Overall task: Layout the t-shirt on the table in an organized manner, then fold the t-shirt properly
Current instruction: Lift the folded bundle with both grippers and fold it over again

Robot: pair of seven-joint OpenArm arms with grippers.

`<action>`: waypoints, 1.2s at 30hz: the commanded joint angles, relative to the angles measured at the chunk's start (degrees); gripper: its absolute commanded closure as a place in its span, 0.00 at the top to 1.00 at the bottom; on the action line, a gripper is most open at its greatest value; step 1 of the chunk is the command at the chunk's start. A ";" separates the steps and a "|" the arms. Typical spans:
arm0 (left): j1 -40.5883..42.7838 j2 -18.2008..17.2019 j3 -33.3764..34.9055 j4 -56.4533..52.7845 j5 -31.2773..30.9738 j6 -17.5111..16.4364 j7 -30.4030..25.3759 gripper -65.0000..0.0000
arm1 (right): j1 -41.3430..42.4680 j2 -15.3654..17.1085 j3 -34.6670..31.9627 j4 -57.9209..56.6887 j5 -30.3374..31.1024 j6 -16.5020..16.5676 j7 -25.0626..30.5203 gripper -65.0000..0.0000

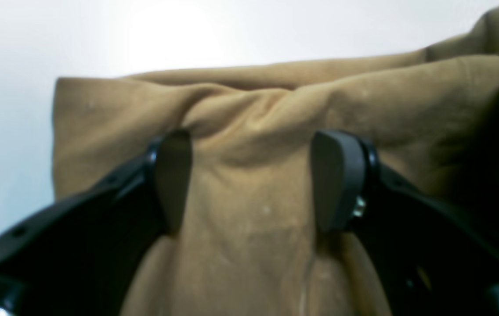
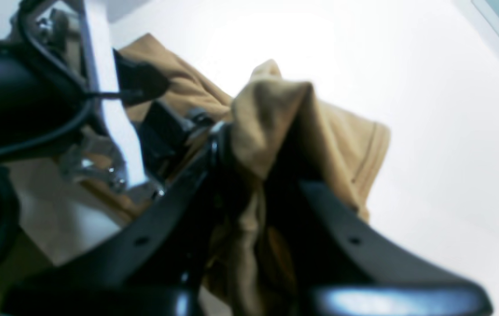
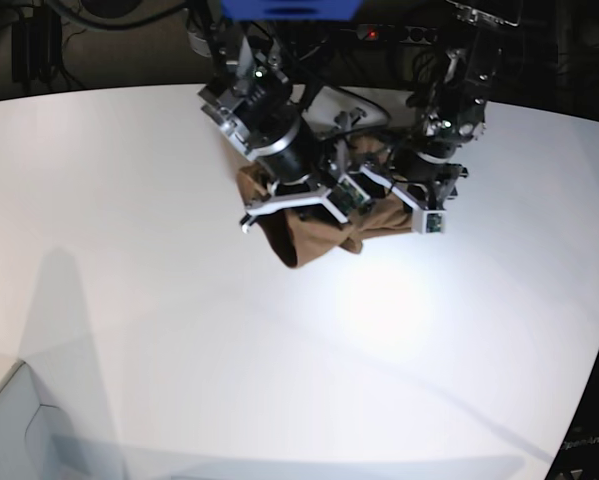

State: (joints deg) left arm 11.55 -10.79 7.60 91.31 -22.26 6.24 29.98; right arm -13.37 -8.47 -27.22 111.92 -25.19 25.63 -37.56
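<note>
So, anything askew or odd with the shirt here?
Yes: the t-shirt is bunched up and held over the table, not laid flat. The right gripper pinches a fold; the left gripper straddles it, open.

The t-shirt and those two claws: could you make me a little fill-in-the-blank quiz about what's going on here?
1. The t-shirt is ____ in colour.
2. The right gripper is ____ on a bunch of the cloth.
3. The left gripper has its jaws ____, one on each side of a fold.
4. The cloth is held bunched over the ____ table.

Missing words: tan-brown; shut; open; white
</note>
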 commanded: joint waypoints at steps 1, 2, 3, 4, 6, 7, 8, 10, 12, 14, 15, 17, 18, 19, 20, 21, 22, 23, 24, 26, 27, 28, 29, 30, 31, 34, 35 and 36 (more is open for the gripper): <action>-0.17 -0.33 -0.08 1.13 -0.20 0.57 0.57 0.65 | 0.40 -0.53 -0.25 1.00 2.64 -0.44 1.47 0.00; -0.17 -0.33 -0.08 1.40 -0.20 0.57 0.57 0.65 | 0.40 -0.53 0.01 1.18 5.28 -0.44 1.47 0.00; -0.17 -0.33 -0.08 1.84 -0.20 0.57 0.57 0.65 | 0.40 -0.53 0.63 1.18 7.65 -0.44 1.47 0.00; -0.17 -0.25 -0.08 2.63 -0.20 0.57 0.57 0.65 | 0.40 -0.53 1.77 1.18 9.50 -0.35 1.56 0.00; 0.01 -0.25 -0.08 4.21 -0.20 0.57 0.66 0.65 | 0.49 -0.53 3.09 0.83 11.87 -0.35 1.74 0.00; 0.10 -0.25 -0.17 5.26 -0.20 0.57 0.57 0.65 | 0.49 -0.53 3.79 0.74 12.84 -0.35 1.74 0.00; 0.18 -0.33 -0.25 6.32 -0.20 0.57 0.75 0.65 | 0.57 -0.53 4.41 0.74 13.63 -0.35 1.74 0.00; 0.80 -0.42 -0.25 8.87 -0.20 0.57 0.84 0.65 | 0.66 -0.53 5.38 0.74 14.33 -0.35 1.74 0.00; 1.86 -0.42 -0.43 12.30 -0.20 0.57 0.48 0.65 | 0.66 -0.53 5.46 0.83 14.25 -0.26 1.74 0.00; 2.56 -0.51 -0.43 15.90 -0.20 0.75 0.84 0.65 | 0.66 -0.53 5.73 0.83 14.25 -0.26 1.74 0.00; 3.00 -0.69 -0.43 17.40 -0.20 0.92 0.84 0.65 | 0.66 -0.53 5.73 0.83 14.25 -0.26 1.74 0.00; 4.14 -0.95 -1.22 19.95 -0.11 0.92 0.92 0.65 | 0.66 -0.53 5.73 0.83 14.25 -0.26 1.74 0.00; 5.37 -1.48 -2.98 20.74 -0.11 0.92 0.92 0.65 | 0.66 -0.53 5.73 0.92 14.25 -0.26 1.74 0.00; 6.78 -1.57 -4.91 21.00 -0.11 0.92 0.92 0.65 | 0.66 -0.53 5.73 1.00 14.25 -0.26 1.74 0.00; 8.10 -1.57 -7.38 20.91 -0.11 0.84 0.92 0.65 | 0.66 -0.53 5.73 1.09 14.25 -0.26 1.74 0.00; 9.15 -1.57 -9.75 20.74 -0.11 0.66 0.92 0.65 | 0.66 -0.53 5.73 1.18 14.16 -0.26 1.74 0.00; 10.21 -1.57 -11.95 19.59 -0.20 0.66 0.92 0.65 | 0.75 -0.53 5.73 1.18 14.16 -0.26 1.74 0.00; 11.00 -1.57 -13.62 18.54 -0.20 0.57 0.92 0.65 | 0.75 -0.53 5.73 1.27 14.16 -0.26 1.74 0.00; 11.53 -1.57 -15.02 17.57 -0.20 0.57 0.92 0.65 | 0.75 -0.53 5.64 1.27 14.25 -0.26 1.82 0.00; 12.05 -1.57 -16.34 15.81 -0.20 0.57 1.01 0.58 | 1.01 -0.53 5.38 1.27 14.25 -0.26 1.82 0.00; 12.05 -1.57 -16.43 14.76 -0.20 0.57 1.01 0.49 | 1.28 -0.53 5.38 1.27 14.25 -0.26 1.82 0.00; 11.70 -1.48 -16.52 13.70 -0.20 0.57 1.01 0.38 | 1.37 -0.53 5.38 1.27 14.33 -0.26 1.82 0.00; 11.53 -1.30 -16.52 12.74 -0.20 0.84 1.01 0.27 | 1.45 -0.53 5.38 1.27 14.33 -0.26 1.82 0.00; 11.00 -0.33 -16.52 11.68 -0.29 0.92 1.01 0.13 | 1.45 -0.53 5.29 1.27 14.33 -0.26 1.82 0.00; 10.29 0.72 -16.78 10.80 -0.29 0.92 1.01 0.01 | 1.45 -0.53 5.29 1.27 14.33 -0.26 1.82 0.00; 8.89 2.83 -16.78 7.11 -0.20 0.92 1.01 0.05 | 1.45 -0.53 5.29 1.27 14.33 -0.18 1.82 0.00; 8.62 3.01 -16.87 5.97 -0.20 0.92 1.01 0.04 | 1.45 -0.53 5.03 1.27 14.33 -0.18 1.82 0.00; 8.27 3.18 -16.69 5.00 -0.20 0.92 1.01 0.02 | 1.45 -0.53 4.15 1.27 14.33 -0.18 1.82 0.00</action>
State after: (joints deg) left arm 19.97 -7.38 -8.93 95.37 -22.55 7.22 31.68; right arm -12.34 -8.43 -22.50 111.96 -11.75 25.61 -37.54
